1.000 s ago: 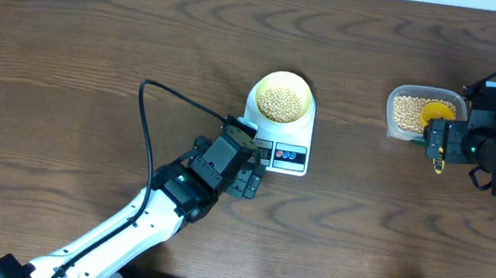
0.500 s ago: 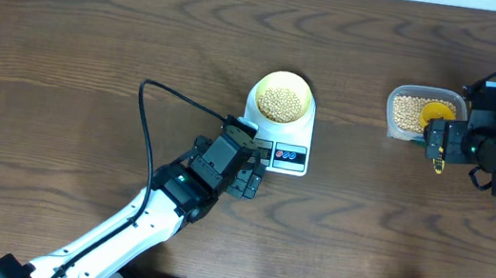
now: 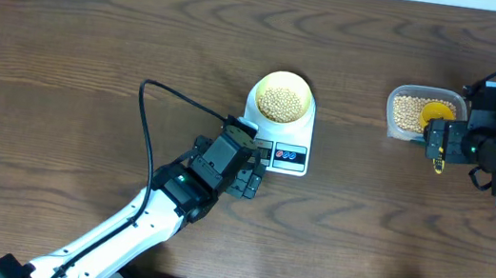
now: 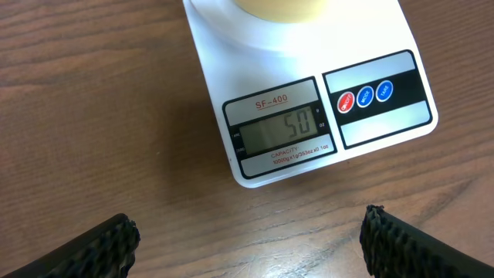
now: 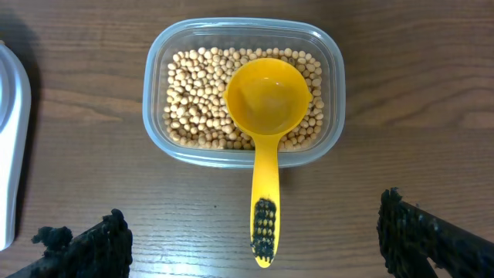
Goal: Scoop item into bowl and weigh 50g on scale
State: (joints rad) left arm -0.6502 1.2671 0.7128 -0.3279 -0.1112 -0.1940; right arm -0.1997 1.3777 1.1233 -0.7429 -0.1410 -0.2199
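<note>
- Left jaws were held wide and empty, near the scale's (image 4: 216, 62) front edge.
- Right jaws were held wide, empty — scoop (image 5: 266, 108) handle laid across the tub's (image 5: 239, 25) rim.

Nothing visible has moved or changed since.

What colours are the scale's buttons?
The scale has one red and two blue buttons; left wrist view shows it best.

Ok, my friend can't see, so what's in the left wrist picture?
A white kitchen scale sits on a brown wooden table, its screen showing 50. The edge of a pale-yellow bowl peeks in on top of it, and the left gripper is open, its black fingertips in the bottom corners.
</note>
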